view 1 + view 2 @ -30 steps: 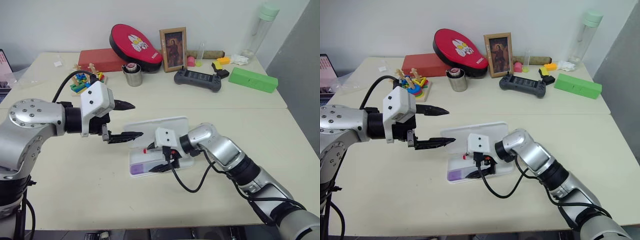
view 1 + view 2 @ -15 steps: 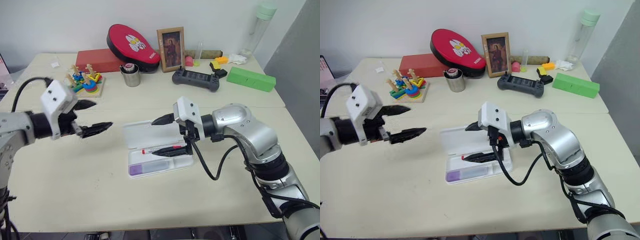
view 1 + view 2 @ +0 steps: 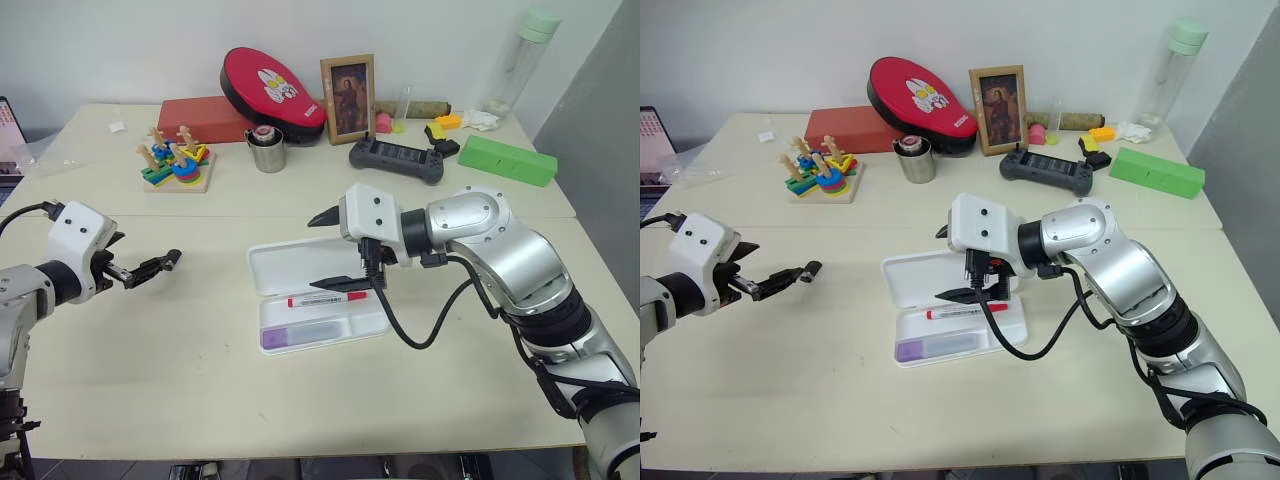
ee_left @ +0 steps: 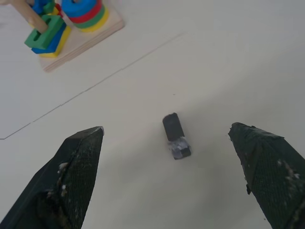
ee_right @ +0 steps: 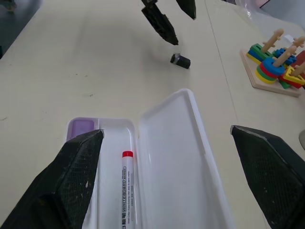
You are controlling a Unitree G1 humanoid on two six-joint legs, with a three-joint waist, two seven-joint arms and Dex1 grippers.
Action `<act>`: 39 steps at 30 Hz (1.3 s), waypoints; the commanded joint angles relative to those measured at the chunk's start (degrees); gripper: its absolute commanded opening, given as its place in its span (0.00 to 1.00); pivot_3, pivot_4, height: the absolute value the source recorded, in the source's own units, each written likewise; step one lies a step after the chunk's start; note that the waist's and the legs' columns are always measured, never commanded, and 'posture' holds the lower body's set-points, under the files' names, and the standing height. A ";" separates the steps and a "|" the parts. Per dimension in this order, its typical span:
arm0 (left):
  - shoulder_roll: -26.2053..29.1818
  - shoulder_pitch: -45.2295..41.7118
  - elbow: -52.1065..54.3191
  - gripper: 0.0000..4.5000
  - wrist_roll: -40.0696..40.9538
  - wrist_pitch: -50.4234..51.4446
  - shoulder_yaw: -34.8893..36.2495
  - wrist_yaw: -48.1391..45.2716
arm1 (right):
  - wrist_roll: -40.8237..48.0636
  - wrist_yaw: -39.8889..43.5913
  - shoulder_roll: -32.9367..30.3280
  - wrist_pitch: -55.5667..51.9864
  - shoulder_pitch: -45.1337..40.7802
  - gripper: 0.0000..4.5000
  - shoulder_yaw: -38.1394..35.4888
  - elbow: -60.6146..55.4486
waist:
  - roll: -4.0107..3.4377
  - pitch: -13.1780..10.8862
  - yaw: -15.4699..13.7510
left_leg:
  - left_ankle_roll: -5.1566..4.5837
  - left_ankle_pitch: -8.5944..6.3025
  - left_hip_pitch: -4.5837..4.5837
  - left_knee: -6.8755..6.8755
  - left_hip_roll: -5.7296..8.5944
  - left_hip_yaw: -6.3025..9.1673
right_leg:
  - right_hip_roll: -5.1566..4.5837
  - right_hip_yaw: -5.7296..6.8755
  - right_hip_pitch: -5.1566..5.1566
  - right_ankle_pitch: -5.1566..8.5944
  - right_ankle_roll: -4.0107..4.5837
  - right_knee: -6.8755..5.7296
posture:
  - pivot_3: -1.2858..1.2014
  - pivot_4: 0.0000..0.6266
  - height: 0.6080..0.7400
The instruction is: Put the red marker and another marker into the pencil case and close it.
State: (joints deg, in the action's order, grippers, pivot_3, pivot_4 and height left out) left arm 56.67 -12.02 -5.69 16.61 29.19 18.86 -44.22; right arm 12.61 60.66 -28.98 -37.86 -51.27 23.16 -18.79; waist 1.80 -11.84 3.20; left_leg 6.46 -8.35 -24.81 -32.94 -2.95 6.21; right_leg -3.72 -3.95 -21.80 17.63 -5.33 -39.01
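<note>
The left gripper has swung out toward 9 o'clock, away from the pencil case, and the right gripper has lifted clear of the tray; both have jaws spread wide, holding nothing. The case lies open at table centre, the red marker and a flat purple item inside its tray. A small dark object rests on the table at 9 o'clock from the case.

Far edge of the cream surface: red box, red oval pad leaning on it, framed picture, steel cup, black game controller, green box, clear bottle with green cap. Wooden ring-stacker toy at left. Small black object lies apart, near left side.
</note>
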 commanded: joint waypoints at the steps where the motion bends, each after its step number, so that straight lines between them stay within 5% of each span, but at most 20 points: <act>1: -2.55 -3.97 -5.24 1.00 0.11 -2.58 -0.31 0.55 | 0.99 -0.19 -0.01 0.90 -0.42 0.99 -1.59 -2.58 | 0.00 0.00 -0.09 | 0.00 0.00 0.00 0.00 0.00 0.01 | 0.00 0.01 0.00 0.00 0.00 -0.01 | 0.52 0.24 1.00; 16: -10.21 -9.66 -18.88 1.00 -2.60 -2.96 -5.06 3.01 | 0.95 -1.20 -0.65 -0.30 -0.42 0.99 -1.83 -3.91 | 0.01 0.02 0.02 | 0.00 0.01 0.02 -0.02 0.00 0.06 | 0.01 0.04 0.05 -0.01 0.00 -0.07 | 0.52 0.24 1.00; 29: -9.62 -7.33 -11.73 0.43 -0.06 5.29 -3.00 3.43 | -0.08 -1.90 -0.40 -0.28 -0.91 1.00 -1.16 -2.88 | 0.01 0.02 0.07 | 0.02 0.02 0.03 -0.05 0.00 0.05 | 0.00 0.03 0.07 -0.01 0.00 -0.06 | 0.52 0.24 1.00; 39: -9.86 -7.25 -10.86 0.10 0.12 5.43 -2.93 3.53 | -0.62 -1.94 -0.43 0.23 -0.63 1.00 -0.86 -2.18 | 0.01 0.02 0.06 | 0.02 0.02 0.03 -0.04 0.00 0.06 | 0.00 0.03 0.06 -0.01 0.00 -0.06 | 0.52 0.24 1.00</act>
State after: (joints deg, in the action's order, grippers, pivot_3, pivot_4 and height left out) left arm 46.49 -19.73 -17.53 16.65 34.58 15.49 -40.67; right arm 12.35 59.38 -29.21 -38.48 -51.06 23.16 -19.97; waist 1.81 -11.82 3.26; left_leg 6.48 -8.33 -24.78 -32.98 -2.95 6.27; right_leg -3.71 -3.91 -21.74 17.62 -5.34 -39.07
